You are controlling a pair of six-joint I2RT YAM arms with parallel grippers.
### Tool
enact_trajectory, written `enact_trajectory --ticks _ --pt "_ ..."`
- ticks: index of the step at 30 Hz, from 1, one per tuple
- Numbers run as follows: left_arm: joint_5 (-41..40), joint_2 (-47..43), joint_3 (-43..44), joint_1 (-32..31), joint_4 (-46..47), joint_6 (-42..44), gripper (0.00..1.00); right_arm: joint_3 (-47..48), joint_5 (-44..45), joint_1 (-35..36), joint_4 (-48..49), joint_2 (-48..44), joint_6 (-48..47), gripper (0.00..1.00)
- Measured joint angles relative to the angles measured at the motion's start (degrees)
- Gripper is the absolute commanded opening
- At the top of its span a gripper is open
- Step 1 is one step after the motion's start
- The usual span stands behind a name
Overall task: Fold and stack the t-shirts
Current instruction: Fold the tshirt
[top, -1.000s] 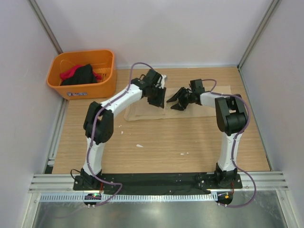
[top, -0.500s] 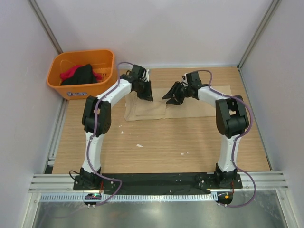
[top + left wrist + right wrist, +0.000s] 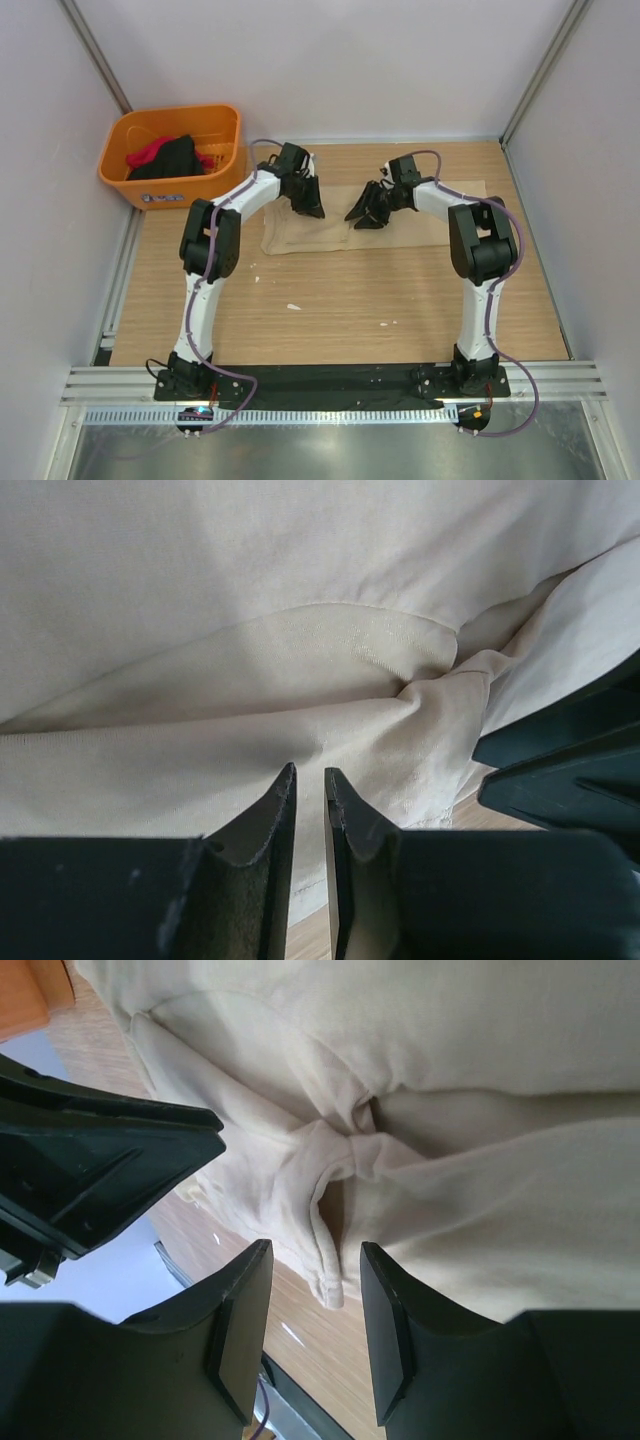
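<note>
A beige t-shirt (image 3: 300, 232) lies flat and partly bunched at the back middle of the wooden table. It fills the left wrist view (image 3: 300, 630) and the right wrist view (image 3: 480, 1080). My left gripper (image 3: 308, 205) hovers over the shirt's left half. Its jaws (image 3: 310, 772) stand almost together with a thin gap and nothing between them. My right gripper (image 3: 360, 215) faces it from the right, open (image 3: 315, 1245), just above a gathered fold and hem (image 3: 335, 1260) of the shirt, holding nothing. Each gripper shows in the other's wrist view.
An orange basket (image 3: 170, 190) stands at the back left with red and black garments (image 3: 165, 158) in it. Bare wood (image 3: 350, 300) lies between the shirt and the arm bases. White walls close the back and sides.
My left gripper moved toward the back and left over the shirt; my right gripper stayed about in place. The shirt's middle now looks more gathered between them.
</note>
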Motion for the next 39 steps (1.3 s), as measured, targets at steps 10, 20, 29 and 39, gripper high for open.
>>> enact_trajectory --ticks 10,20,29,39 --pt "-1.51 2.27 0.42 0.11 0.74 -1.4 0.15 1.75 -1.05 0.0 1.36 3.78 0.26 0.11" --pt "-2.6 3.63 2.25 0.24 0.37 -2.34 0.15 0.11 2.14 -1.33 -1.9 3.13 -3.32 0.02" --pt "-3.56 3.43 3.45 0.37 -1.07 -2.01 0.31 0.98 4.07 -1.51 -6.29 1.86 -6.69 0.39" --pt "-4.31 -8.11 -4.44 0.59 -1.36 -2.12 0.27 5.4 5.77 0.35 -10.88 -1.42 -8.76 0.4"
